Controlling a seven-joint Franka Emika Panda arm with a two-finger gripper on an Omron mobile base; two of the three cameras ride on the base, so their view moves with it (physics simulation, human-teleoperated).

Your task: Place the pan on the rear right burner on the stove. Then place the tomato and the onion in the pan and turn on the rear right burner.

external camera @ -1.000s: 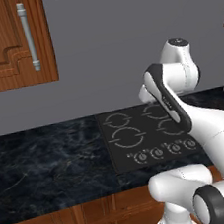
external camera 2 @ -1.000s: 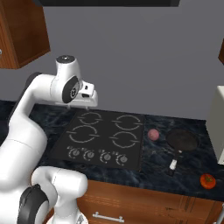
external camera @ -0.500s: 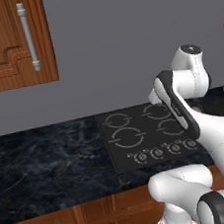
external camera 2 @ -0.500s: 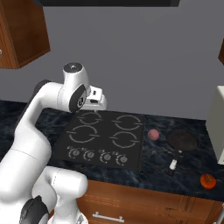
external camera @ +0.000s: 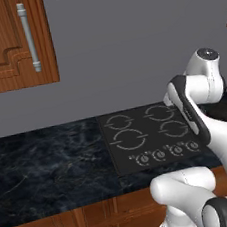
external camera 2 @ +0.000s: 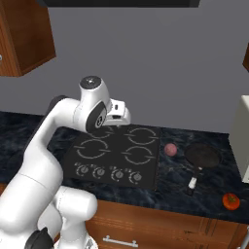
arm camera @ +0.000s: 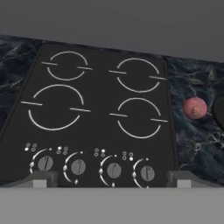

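A dark marbled counter (external camera 2: pixel 180 187) carries the glossy black glass stove (arm camera: pixel 100 127), directly below the pincer (arm camera: pixel 109 178), whose jaws stand wide apart, grasping nothing. The round black pan (external camera 2: pixel 201 155), cut off at the hand view's edge, lies off to the pincer's right, past the pinkish onion (arm camera: pixel 194 108). The tomato (external camera 2: pixel 231 201) sits farthest right.

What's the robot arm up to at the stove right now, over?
Gripper open, empty, above black glass stove. Small black frying pan on counter right of stove, untouched. Pinkish-purple onion between them.
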